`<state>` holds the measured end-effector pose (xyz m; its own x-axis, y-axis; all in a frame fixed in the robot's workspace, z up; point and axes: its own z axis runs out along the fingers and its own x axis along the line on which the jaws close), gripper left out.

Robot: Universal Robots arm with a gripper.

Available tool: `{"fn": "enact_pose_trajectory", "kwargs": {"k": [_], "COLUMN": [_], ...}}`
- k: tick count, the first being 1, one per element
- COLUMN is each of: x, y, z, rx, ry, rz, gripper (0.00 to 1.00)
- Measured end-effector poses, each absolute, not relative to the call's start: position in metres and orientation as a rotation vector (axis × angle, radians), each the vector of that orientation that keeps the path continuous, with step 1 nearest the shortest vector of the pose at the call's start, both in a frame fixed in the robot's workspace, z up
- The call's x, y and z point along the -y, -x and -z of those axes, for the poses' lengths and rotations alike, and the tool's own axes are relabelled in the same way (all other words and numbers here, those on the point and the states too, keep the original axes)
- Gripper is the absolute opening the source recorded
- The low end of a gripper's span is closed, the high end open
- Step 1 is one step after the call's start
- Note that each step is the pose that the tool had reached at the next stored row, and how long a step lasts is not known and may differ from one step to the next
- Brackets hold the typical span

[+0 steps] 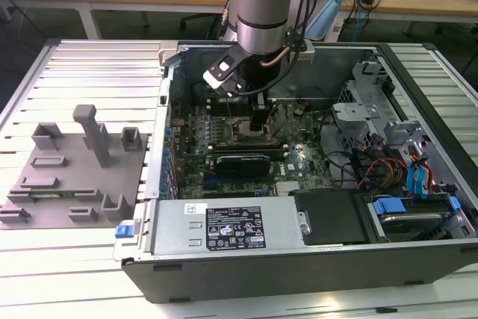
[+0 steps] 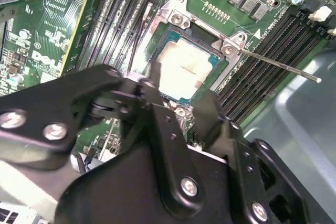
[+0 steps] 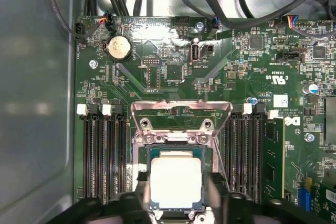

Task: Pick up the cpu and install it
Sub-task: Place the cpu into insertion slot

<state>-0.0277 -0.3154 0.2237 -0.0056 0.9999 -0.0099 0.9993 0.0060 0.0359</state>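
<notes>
Now cpu (image 3: 176, 182) lying in socket frame (image 3: 173, 138); tool (image 2: 180, 88) straddling it, clamped or not cannot tell.
</notes>
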Motion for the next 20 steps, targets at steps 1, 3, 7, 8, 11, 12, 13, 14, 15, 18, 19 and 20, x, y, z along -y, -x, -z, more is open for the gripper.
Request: {"fn": "enact_pose_trajectory", "kwargs": {"k": [1,3,7,8,11,12,13,14,15,18,19,20], "x": [0.3154,0.3154,0.3154,0.3154,0.3154,0.3154,0.3154,0.3154,0.3154,0.3154,0.3153,0.3153], "y": [0.0277,0.0277,0.0277,0.0277,0.0277,0.0277,0.0278,0.0277,0.0277,0.0277,0.0277,0.0277], "z": [-0.2237,-0.2239,-0.2242,-0.2243,-0.2246,-0.2246,-0.2246,-0.2245,-0.2243,-0.2238,-0.2232,-0.2225], "rx": [-2.205,-2.205,-2.205,-2.205,-2.205,-2.204,-2.203,-2.198,-2.196,-2.188,-2.185,-2.183], "ry": [-2.192,-2.192,-2.192,-2.192,-2.192,-2.193,-2.194,-2.198,-2.2,-2.209,-2.212,-2.214], "rz": [-0.029,-0.029,-0.029,-0.029,-0.029,-0.028,-0.028,-0.028,-0.028,-0.028,-0.028,-0.028], "gripper": [0.47,0.35,0.17,0.11,0.11,0.11,0.11,0.11,0.11,0.11,0.11,0.11]}}
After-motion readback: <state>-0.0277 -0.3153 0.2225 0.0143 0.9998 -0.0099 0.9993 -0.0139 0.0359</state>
